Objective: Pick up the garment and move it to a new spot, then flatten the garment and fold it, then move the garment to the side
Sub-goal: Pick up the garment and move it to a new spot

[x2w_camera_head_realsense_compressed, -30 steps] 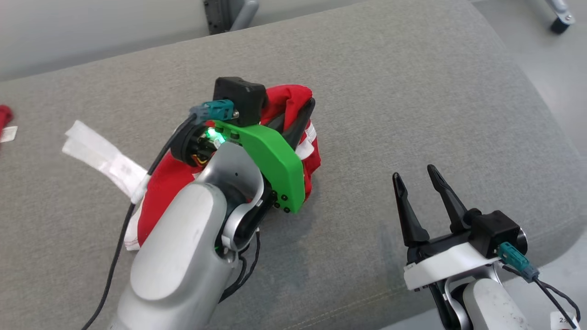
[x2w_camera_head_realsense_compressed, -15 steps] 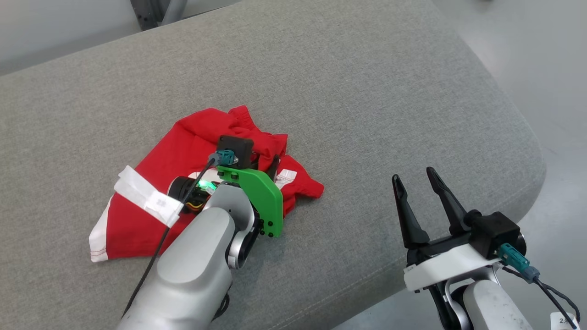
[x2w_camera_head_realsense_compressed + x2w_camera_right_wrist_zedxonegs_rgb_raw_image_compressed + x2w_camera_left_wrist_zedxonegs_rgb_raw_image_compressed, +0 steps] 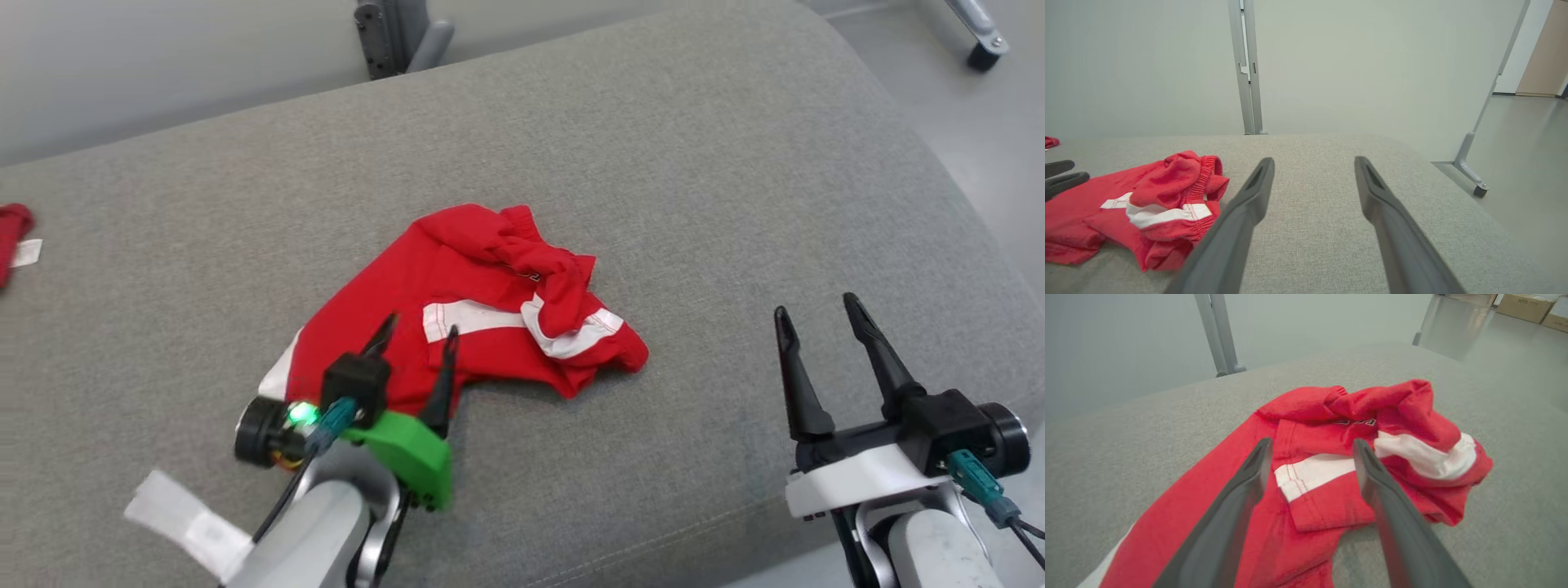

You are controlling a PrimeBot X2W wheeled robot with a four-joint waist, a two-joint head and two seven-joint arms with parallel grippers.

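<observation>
The garment point(image 3: 482, 282) is red with white stripes and lies crumpled on the grey cushion point(image 3: 694, 163), its bunched waistband toward the far right. My left gripper point(image 3: 419, 329) stands open at the garment's near edge, its fingers spread above the cloth and holding nothing. The left wrist view has the garment point(image 3: 1404, 412) beyond and beneath the left gripper point(image 3: 1311, 443). My right gripper point(image 3: 816, 309) is open and empty, off to the right of the garment over bare cushion. Seen from the right wrist, the right gripper point(image 3: 1313, 160) points past the garment point(image 3: 1167, 183).
Another red item with a white tag point(image 3: 10, 233) lies at the cushion's far left edge. A grey post point(image 3: 400, 33) rises behind the cushion and a caster foot point(image 3: 984, 45) stands on the floor at the far right. The cushion rounds off at the right.
My left gripper has opened, let go of the garment and drawn back toward the near edge. The garment now lies on the cushion. The head camera has shifted.
</observation>
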